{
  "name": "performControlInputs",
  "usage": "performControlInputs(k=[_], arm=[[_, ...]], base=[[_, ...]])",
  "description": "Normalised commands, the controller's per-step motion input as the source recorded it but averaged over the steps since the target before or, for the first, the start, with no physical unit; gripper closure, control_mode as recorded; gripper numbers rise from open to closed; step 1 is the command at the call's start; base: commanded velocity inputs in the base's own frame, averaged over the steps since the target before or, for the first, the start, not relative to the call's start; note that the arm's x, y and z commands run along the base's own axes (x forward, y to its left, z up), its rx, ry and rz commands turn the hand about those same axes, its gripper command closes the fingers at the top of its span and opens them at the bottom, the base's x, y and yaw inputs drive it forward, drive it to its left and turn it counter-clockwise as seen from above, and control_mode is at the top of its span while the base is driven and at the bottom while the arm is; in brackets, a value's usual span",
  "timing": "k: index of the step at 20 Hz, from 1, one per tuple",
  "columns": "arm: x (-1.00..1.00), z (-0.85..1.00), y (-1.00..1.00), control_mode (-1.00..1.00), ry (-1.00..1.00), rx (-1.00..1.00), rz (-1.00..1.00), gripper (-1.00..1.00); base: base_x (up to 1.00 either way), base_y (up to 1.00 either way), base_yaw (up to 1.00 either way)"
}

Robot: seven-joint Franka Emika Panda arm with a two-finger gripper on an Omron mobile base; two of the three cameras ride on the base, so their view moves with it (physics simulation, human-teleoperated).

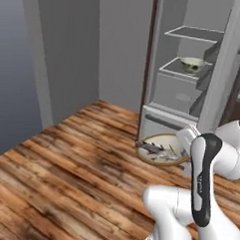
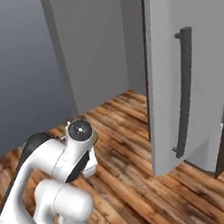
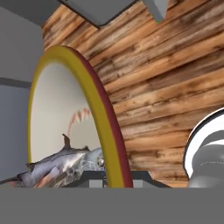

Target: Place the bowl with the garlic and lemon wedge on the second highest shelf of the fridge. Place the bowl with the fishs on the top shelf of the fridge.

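The fridge (image 1: 194, 71) stands open, tall and pale grey, with flat shelves stacked inside and a drawer front at the bottom. Its door (image 2: 189, 73) swings out past the arm, a long dark handle (image 2: 184, 91) running up it. The top shelf (image 1: 196, 33) is a thin pale panel, bare on its visible part. One level lower, on the second shelf (image 1: 177, 69), sits a pale bowl (image 1: 191, 64), well above and beyond the jaws (what is in it is too small to make out).

Held up off the wooden floor (image 1: 79, 174), in front of the drawer front, is the bowl with the fish (image 1: 163, 149): wide and shallow, cream inside with faint reddish marks, yellow along the rim and dark red outside. The hand view shows the yellow rim running up directly from between the finger tips. The gripper (image 3: 103, 175) is nearly shut and pinches that rim, one finger inside the bowl, one outside; the bowl's mouth faces to one side of the jaws there.

The fish (image 3: 57, 164) lie inside the bowl, right next to the inner finger. They are slender, dark grey-silver, with a small fin standing up, long axis running away from the jaws across the bowl's floor.
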Motion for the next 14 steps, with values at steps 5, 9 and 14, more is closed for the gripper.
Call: performControlInputs(k=[5, 9, 14], arm=[[0.0, 0.0, 0.0, 1.0, 0.0, 0.0, 0.0, 1.0], [0.0, 0.0, 0.0, 1.0, 0.0, 0.0, 0.0, 1.0], [0.0, 0.0, 0.0, 1.0, 0.0, 0.0, 0.0, 1.0]], base=[[1.0, 0.79, 0.0], [1.0, 0.69, -0.42], [1.0, 0.69, -0.49]])
